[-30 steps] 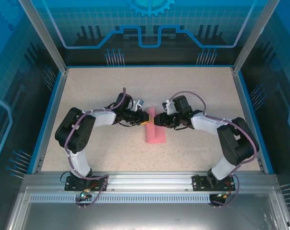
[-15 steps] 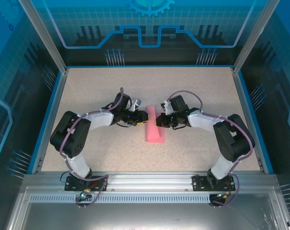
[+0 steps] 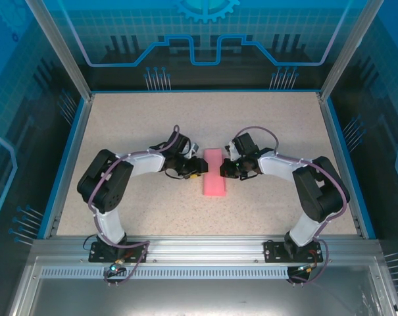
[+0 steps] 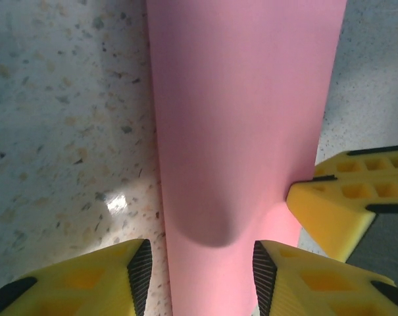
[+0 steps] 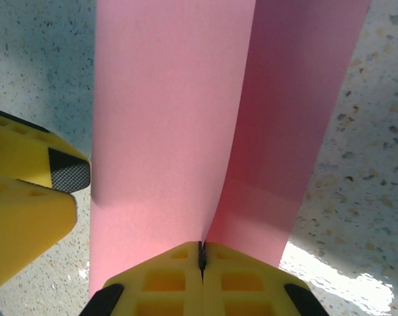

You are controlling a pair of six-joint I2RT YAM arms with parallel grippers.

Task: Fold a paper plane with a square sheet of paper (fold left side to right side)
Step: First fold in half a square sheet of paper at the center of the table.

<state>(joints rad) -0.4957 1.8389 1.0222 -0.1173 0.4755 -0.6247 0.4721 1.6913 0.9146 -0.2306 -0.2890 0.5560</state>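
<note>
The right gripper (image 5: 202, 255) is clamping closed on the paper (image 3: 214, 172) at its right edge, at the centre of the table (image 3: 120, 125). The left gripper (image 4: 200, 266) is standing partly open astride it. The right wrist view is showing two layers parting; overhead it is looking flat.

Top view: bright, even overhead light. The speckled table (image 3: 264, 118) is pale and sharp, with soft short shadows under the arms. The blue enclosure walls are dimmer, with a faint sheen, and the corner posts lean outward toward the frame edges. Left wrist view: small glare spot on the table beside the sheet of paper (image 4: 251, 99); rounded dark shadow low on the sheet; upper-left table shaded; left gripper's fingers (image 4: 87, 283) soft, out of focus. Right wrist view: strong glare patch on the table at lower right; the sheet's right-hand layer darker, in shade; near edge slightly blurred.
</note>
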